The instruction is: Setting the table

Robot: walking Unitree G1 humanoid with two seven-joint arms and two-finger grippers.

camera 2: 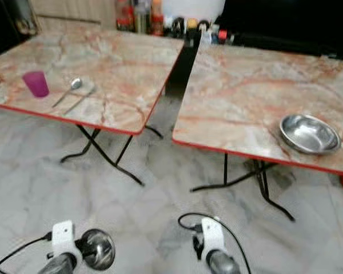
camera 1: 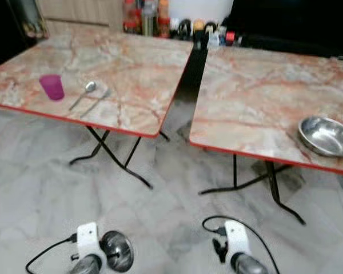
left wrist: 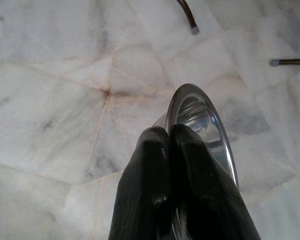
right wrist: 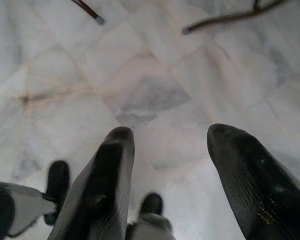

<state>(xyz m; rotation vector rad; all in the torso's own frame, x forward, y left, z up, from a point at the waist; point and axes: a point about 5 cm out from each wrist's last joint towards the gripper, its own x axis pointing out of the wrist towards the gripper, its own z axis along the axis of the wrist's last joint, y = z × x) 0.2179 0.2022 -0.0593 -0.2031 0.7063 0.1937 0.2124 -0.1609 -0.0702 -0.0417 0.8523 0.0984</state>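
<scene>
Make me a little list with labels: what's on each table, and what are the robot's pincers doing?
left table: purple cup, spoon and a second utensil beside it
right table: metal bowl near its front right corner
left pincer: shut on a small metal bowl, low over the floor
right pincer: open, holding nothing, above the floor
behind tables: bottles

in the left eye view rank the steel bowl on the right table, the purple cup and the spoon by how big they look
1. Steel bowl, clearly largest.
2. Spoon and purple cup: unsure. The spoon looks longer, the cup bulkier.
</scene>
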